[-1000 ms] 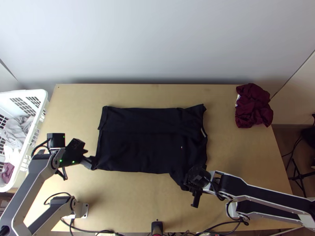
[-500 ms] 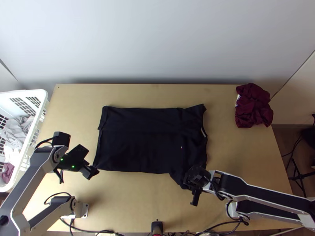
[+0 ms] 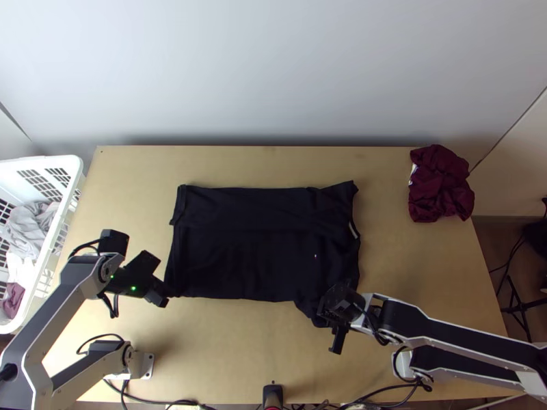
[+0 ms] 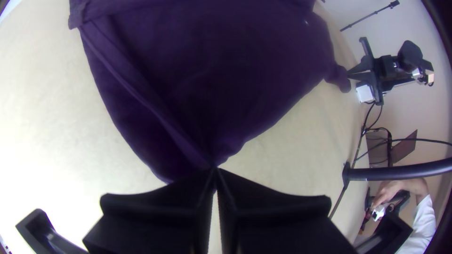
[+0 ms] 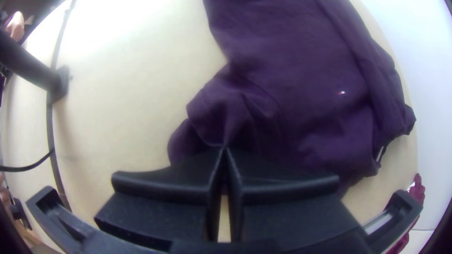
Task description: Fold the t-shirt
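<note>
Top view has the dark t-shirt (image 3: 253, 256) mostly flat on the table (image 3: 219, 355), though its folds are hard to see. The left gripper (image 3: 165, 296) pinches its near left corner; the right gripper (image 3: 327, 317) pinches a bunched bit, near right.

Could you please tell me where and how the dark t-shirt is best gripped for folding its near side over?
Probably by pinching both ends of its near edge, coming in low from the near side: the dark t-shirt lies flat, with that edge facing the arms. The left gripper and right gripper already pinch cloth there.
</note>
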`<act>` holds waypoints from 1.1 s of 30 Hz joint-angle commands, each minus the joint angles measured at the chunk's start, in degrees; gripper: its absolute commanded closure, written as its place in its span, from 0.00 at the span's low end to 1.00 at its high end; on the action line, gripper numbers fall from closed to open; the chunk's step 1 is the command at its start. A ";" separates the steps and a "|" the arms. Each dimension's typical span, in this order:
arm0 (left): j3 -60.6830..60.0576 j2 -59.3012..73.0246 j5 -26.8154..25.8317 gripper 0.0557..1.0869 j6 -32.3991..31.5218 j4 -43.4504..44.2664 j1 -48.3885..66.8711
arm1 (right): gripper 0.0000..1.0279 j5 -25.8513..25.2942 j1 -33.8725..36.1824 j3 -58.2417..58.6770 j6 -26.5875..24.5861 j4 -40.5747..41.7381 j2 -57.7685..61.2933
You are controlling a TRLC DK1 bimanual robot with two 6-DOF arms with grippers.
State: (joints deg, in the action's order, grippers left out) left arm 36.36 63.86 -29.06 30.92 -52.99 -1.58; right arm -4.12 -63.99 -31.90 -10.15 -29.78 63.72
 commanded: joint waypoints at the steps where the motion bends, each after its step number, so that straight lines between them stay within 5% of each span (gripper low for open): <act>1: 0.03 -2.86 -2.67 0.94 -0.42 0.96 0.27 | 0.97 -1.24 0.88 -0.71 -0.57 -0.01 0.17; 12: 16.29 0.74 -5.31 0.96 -2.70 0.43 -11.34 | 0.97 -2.56 14.24 -10.20 -2.94 -0.19 -1.32; 22: 31.32 14.63 -5.48 0.96 -20.81 9.22 -11.25 | 0.97 -2.47 27.07 -18.37 -9.97 3.68 3.95; 33: 47.84 30.54 -5.22 0.96 -29.33 10.63 -9.14 | 0.97 1.57 40.08 -27.60 -14.81 14.75 18.19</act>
State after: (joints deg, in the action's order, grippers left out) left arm 74.85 85.25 -34.50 6.26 -43.48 -11.86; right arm -4.29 -30.76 -53.95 -22.65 -20.86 73.89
